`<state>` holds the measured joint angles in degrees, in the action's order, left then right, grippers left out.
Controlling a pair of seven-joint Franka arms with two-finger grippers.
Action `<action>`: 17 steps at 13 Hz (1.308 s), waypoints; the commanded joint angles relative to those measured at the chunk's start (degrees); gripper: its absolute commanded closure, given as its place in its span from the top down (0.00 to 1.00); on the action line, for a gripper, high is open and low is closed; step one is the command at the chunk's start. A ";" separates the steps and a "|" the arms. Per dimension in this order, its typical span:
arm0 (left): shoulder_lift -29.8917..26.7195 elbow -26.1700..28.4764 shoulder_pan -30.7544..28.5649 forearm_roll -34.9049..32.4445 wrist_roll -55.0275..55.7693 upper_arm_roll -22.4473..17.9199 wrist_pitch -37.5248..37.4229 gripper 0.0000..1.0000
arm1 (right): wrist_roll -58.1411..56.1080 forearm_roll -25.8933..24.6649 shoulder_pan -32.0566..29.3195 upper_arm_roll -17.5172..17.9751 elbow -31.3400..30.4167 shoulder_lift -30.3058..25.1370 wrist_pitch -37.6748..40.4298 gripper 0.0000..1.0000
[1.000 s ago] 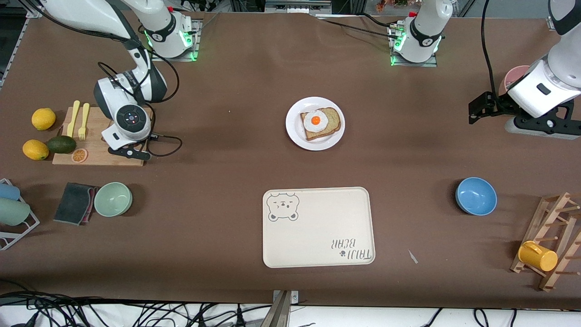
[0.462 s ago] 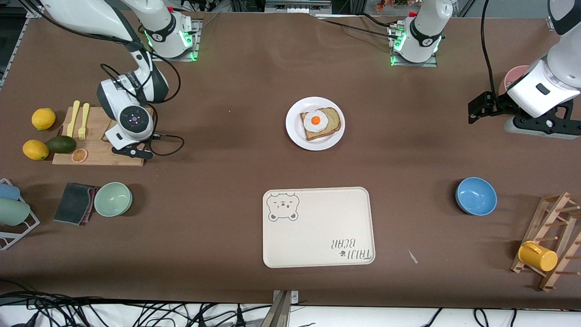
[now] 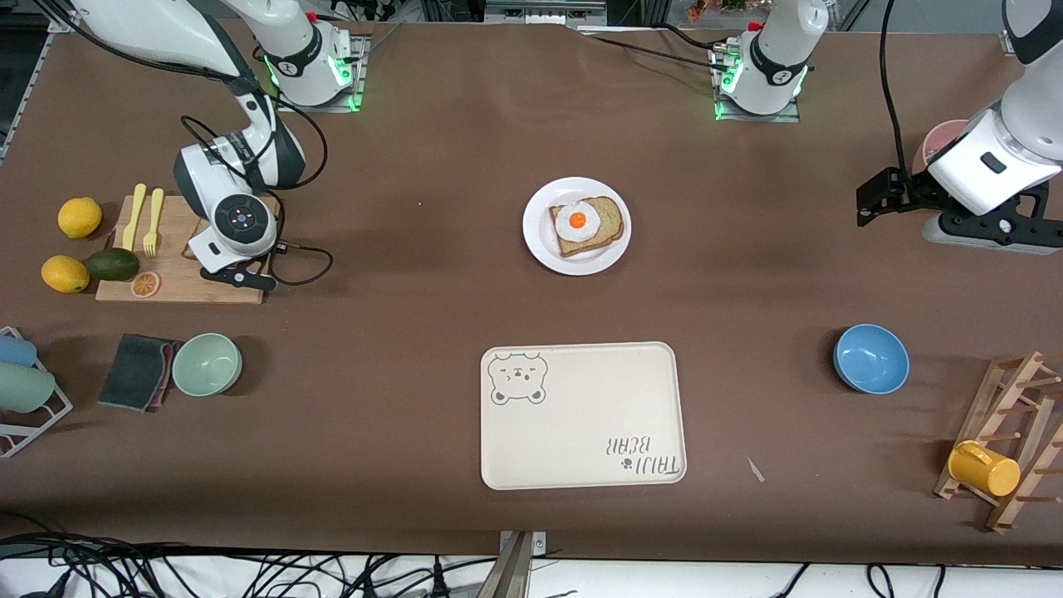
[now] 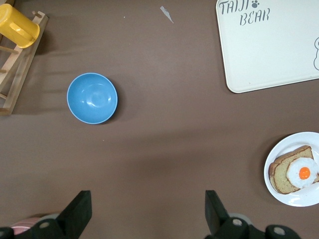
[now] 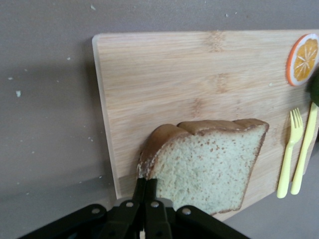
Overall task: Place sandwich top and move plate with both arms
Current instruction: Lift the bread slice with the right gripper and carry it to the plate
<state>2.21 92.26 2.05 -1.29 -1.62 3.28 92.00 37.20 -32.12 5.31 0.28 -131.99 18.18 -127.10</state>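
Right end effector pinches the bread slice over the wooden board; left arm waits.

The right end effector [image 5: 145,199] has its fingers pressed together on the crust edge of the sandwich top [image 5: 207,167], and it holds the slice over the wooden cutting board [image 5: 164,84] at the right arm's end of the bench [image 3: 399,332]. On this board lie also an orange slice [image 5: 302,59], a yellow fork [image 5: 289,152] and a yellow knife [image 5: 304,149]. The plate [image 3: 576,225] stands in the middle of the bench and carries a bread slice with a fried egg [image 3: 585,224]. The cream tray [image 3: 582,415] lies nearer to the front camera than the plate. The left end effector [image 4: 148,214] is spread wide and hangs over the left arm's end of the bench, with the blue bowl [image 4: 92,98] in its wrist view.
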 commanded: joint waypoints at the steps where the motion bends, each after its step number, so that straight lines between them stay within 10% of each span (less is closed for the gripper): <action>1: 0.78 -2.00 -0.21 0.67 -0.75 0.15 -1.38 1.00 | -1.24 -1.27 -0.13 0.59 -0.03 -3.83 3.85 0.00; 11: 0.78 -2.35 -0.29 0.68 -0.75 0.06 -1.38 1.00 | -2.22 4.79 -0.13 21.32 22.71 -6.66 36.82 0.00; 17: 0.78 -2.44 -0.29 0.68 -0.84 -0.20 -1.38 1.00 | -0.12 3.83 5.65 31.63 30.55 -4.91 32.20 0.00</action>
<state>2.21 91.76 1.99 -1.29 -1.62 3.14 91.99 35.68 -27.75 7.68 30.81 -103.97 11.55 -93.51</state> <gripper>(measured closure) 0.000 0.982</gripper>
